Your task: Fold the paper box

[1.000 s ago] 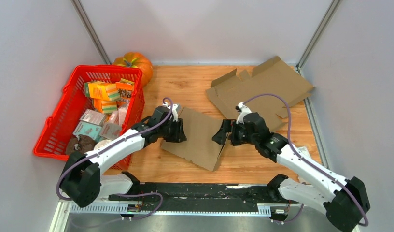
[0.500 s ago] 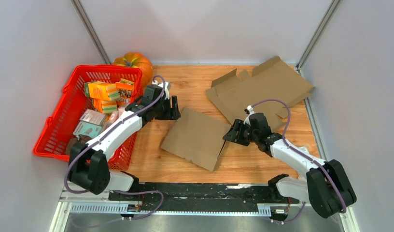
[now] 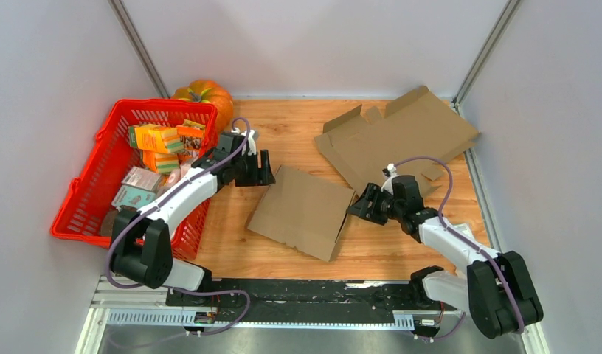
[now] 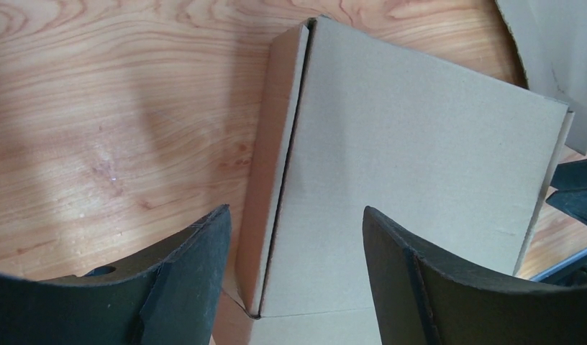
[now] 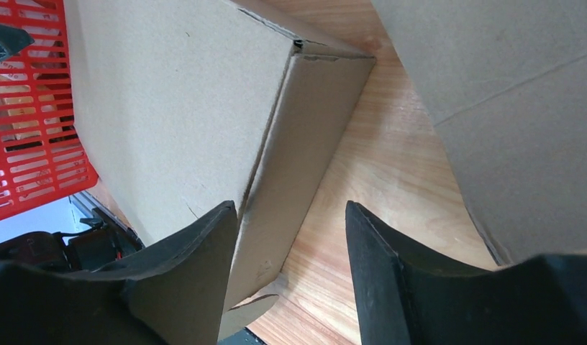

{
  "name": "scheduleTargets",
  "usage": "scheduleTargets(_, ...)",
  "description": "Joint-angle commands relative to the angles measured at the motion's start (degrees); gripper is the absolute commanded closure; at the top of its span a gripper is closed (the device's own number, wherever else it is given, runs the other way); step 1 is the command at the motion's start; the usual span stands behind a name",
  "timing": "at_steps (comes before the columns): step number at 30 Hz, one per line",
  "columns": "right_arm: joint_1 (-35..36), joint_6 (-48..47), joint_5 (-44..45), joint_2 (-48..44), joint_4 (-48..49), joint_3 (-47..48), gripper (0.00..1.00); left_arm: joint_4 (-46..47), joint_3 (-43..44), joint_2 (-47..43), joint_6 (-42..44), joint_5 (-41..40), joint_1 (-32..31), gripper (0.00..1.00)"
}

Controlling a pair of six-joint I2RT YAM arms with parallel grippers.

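One wooden bench [image 3: 298, 125] carries everything. The paper box [image 3: 302, 210] lies near its middle, lid face up, walls low; all places below are taken from it.

- Flat cardboard sheet [image 3: 401, 136]: behind and to the right of the box, unfolded. Probably spare stock, parked out of the working area.
- Red basket [image 3: 165, 104]: left of the box, full of small packets, no part in the task.
- Pumpkin [image 3: 206, 94]: behind and left of the box, past the basket.
- Left pincer [image 3: 265, 164]: just off the box's far-left corner, jaws apart, nothing between them.
- Right pincer [image 3: 355, 208]: just beside the box's right edge, jaws apart, gripping nothing.

Judgement: the arms flank the box so that either wall can be pressed square. A small flap shows at a lower corner in the right wrist view and may need tucking.
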Motion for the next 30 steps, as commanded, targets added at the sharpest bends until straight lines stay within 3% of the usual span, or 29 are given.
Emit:
scheduleTargets(1,-0.3,-0.8,-3.0,2.7,3.5,2.7,0.41,2.9,0.4,0.7,0.5,4.4,2.2,0.25)
scheduleTargets(5,-0.4,0.5,-3.7,7.9,8.2,4.0,0.5,4.8,0.1,2.3,0.1,6.2,2.6,0.25)
scheduleTargets(6,-0.5,0.4,-3.8,8.9,8.4,4.2,0.6,4.6,0.3,2.8,0.3,6.3,2.7,0.25)
scheduleTargets(8,-1.3,0.6,-3.9,9.0,8.2,3.5,0.69,3.7,1.0,4.0,1.0,6.6,3.2,0.24)
scheduleTargets(24,-13.5,-1.2,-9.7,6.5,7.6,-4.5,0.73,6.9,0.0,6.9,-0.4,17.2,4.3,0.23)
scheduleTargets(30,-14.3,-1.4,-9.7,7.4,6.0,-3.6,0.73,10.3,-4.0,4.7,-3.0,20.9,4.3,0.22)
